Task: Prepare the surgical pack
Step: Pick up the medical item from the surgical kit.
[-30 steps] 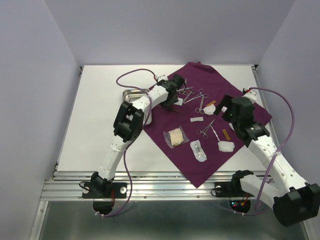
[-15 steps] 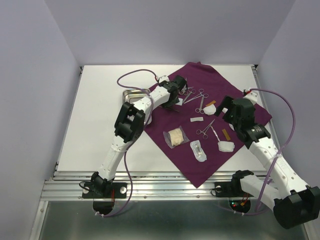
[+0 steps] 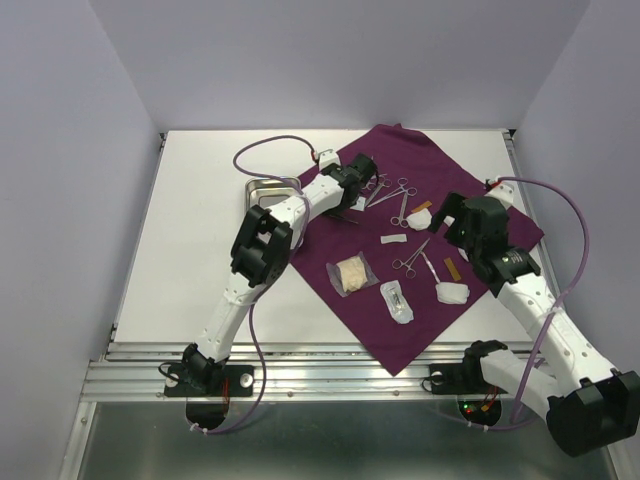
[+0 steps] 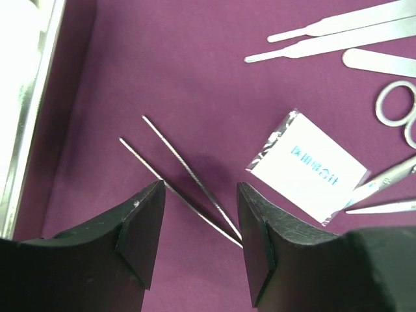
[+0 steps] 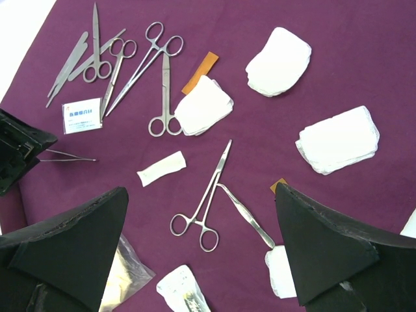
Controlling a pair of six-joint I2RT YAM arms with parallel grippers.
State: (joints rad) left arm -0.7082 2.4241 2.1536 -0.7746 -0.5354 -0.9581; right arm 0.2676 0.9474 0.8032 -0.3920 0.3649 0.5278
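Surgical pack, overhead and wrist views. We see the plum cloth spread as a diamond on the white counter, lying toward 2 o'clock from the counter's centre. The steel tray sits at the cloth's 10 o'clock edge, partly under the left arm. Across the cloth we count scissors, ring-handled forceps, gauze pads and a printed packet; clear packets lie toward 6 o'clock. A pair of thin tweezers lies flat on the cloth, tips pointing to 10 o'clock in the left wrist view. The left hand stands half spread astride them, one finger on either side; we cannot tell whether a pad touches them. The right hand, spread wide and holding nothing, hangs over the cloth's 3 o'clock side, above the ring-handled forceps
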